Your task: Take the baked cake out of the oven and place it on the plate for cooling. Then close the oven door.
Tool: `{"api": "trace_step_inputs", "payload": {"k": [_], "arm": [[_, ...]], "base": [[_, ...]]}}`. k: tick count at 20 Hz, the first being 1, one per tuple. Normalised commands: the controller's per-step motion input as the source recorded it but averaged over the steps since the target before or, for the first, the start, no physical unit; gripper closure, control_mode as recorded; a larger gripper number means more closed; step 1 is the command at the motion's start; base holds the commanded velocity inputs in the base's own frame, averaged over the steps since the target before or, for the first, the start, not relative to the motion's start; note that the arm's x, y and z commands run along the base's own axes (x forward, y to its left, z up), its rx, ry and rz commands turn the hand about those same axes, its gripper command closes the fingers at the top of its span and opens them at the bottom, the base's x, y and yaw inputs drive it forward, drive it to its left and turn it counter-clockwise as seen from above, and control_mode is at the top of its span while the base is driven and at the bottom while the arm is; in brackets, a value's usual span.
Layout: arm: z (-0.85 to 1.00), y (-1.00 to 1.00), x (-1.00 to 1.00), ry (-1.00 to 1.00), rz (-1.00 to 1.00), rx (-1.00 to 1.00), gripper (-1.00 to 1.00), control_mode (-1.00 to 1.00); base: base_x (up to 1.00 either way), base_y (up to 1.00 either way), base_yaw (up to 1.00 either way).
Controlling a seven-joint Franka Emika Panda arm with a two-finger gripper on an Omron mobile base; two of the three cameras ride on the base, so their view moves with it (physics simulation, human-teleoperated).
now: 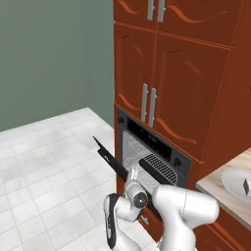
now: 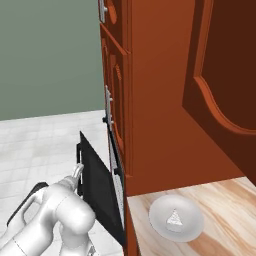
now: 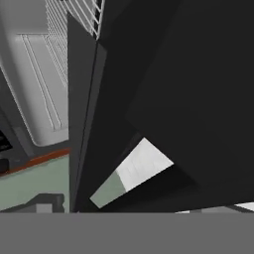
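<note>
The baked cake point(image 2: 174, 218) lies in the middle of the white plate point(image 2: 187, 227) on the wooden counter right of the oven point(image 1: 147, 147); in the left base view the cake point(image 1: 246, 185) and the plate point(image 1: 233, 181) sit at the right edge. The black oven door point(image 2: 100, 192) stands half raised and leans out from the oven. My gripper point(image 2: 78, 172) is pressed against the door's outer face near its top edge, open, with nothing in it. In the hand view the dark door panel point(image 3: 188, 84) is very close, and the wire rack point(image 3: 82, 15) shows past its edge.
A flat black tray point(image 1: 158, 169) sticks out of the oven cavity behind the door. Red-brown cabinets point(image 1: 171, 83) with silver handles rise above the oven. A tall cabinet side point(image 2: 160, 100) stands over the wooden counter point(image 2: 225, 210). White tiled floor point(image 1: 44, 162) lies open to the left.
</note>
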Motion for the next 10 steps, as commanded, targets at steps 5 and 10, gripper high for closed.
{"api": "trace_step_inputs", "payload": {"k": [5,10], "arm": [[0.03,-0.63,0.3,0.0,0.0,0.11,-1.0,-1.0],[0.02,-0.54,0.34,0.0,0.0,0.06,-1.0,-1.0]], "base": [[0.0,0.0,0.0],[0.0,0.0,0.0]]}}
